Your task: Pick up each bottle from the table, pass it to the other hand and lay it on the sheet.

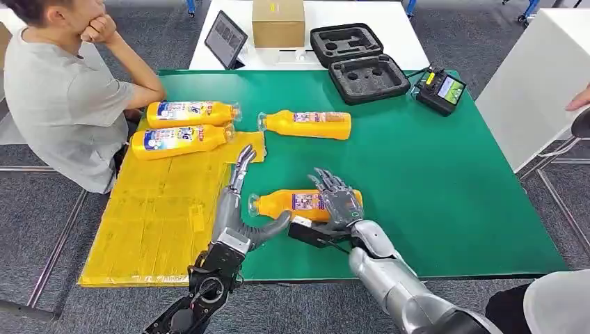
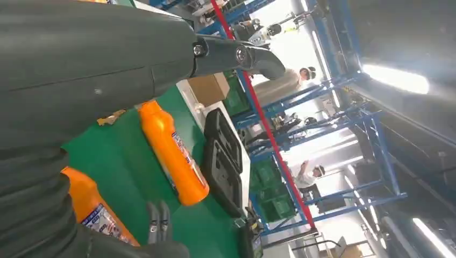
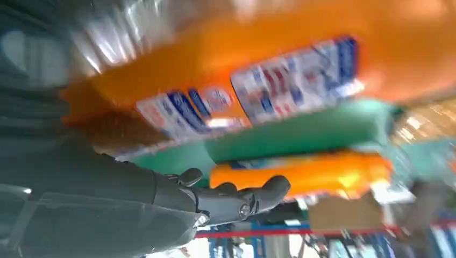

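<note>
From the head view, a smooth orange plastic bottle (image 1: pixel 296 203) with a blue-and-white label lies on the green desk (image 1: pixel 431 181), under the right hand (image 1: pixel 339 198), whose fingers spread over it without clasping. The left hand (image 1: pixel 240 184) rests beside its neck, fingers straight and empty. Beyond them, two bottles (image 1: pixel 184 125) lie on the yellow sheet (image 1: pixel 153 216), another bottle (image 1: pixel 306 124) beside it.

In the left wrist view, a black foam case (image 2: pixel 223 156) lies past the far bottle.

The right wrist view is blurred: orange plastic close above dark fingers (image 3: pixel 236 196).

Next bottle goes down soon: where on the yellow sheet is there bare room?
The yellow sheet is bare across its near half, between the left robot hand and the table's left edge. Its far end is crowded: two orange bottles lie there side by side, beside the seated person.
</note>
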Robot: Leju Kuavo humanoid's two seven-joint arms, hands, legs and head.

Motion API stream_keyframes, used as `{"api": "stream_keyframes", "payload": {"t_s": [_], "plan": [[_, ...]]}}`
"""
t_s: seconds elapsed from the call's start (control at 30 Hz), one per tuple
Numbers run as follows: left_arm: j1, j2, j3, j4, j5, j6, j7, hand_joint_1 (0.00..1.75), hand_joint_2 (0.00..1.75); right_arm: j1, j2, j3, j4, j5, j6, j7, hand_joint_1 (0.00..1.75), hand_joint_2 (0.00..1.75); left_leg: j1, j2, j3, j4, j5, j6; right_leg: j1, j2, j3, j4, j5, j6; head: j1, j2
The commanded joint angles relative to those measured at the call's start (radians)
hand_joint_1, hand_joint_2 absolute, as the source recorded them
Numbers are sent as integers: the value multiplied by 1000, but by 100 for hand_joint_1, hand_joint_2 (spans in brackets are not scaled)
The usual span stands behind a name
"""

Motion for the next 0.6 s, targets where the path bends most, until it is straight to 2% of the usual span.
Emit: {"api": "stream_keyframes", "payload": {"t_s": [0.03, 0.33, 0.37, 0.4, 0.6], "plan": [[-28, 17, 10, 29, 1, -15, 3, 0, 175, -60, -7, 58, 101, 49, 75, 92, 0, 175, 0, 0, 2, 0, -1, -2, 0, 1, 2, 0, -1, -1, 0, 0], [-40, 9, 9, 47, 4, -38, 3, 0, 175, -54, -9, 66, 85, 80, 144, 137, 0, 175, 0, -1, 3, 0, -1, -1, 0, 0, 3, 0, -1, -1, 0, 0], [-52, 2, 5, 65, 1, -44, 3, 0, 175, -55, -11, 56, 90, 74, 213, 153, 0, 175, 1, -2, 4, 0, -1, -2, 1, 0, 4, 0, -1, -2, 0, 0], [-52, 2, 5, 65, 1, -44, 3, 0, 175, -55, -11, 56, 90, 74, 213, 153, 155, 175, 1, -2, 3, 0, 0, -2, 1, -1, 3, -1, -1, -1, 0, 0], [-60, -4, 5, 76, -1, -46, 3, 0, 175, -56, -14, 50, 94, 69, 238, 156, 155, 175, 1, -2, 6, 0, 0, -2, 1, -2, 6, -1, -1, -1, 0, 0]]}}
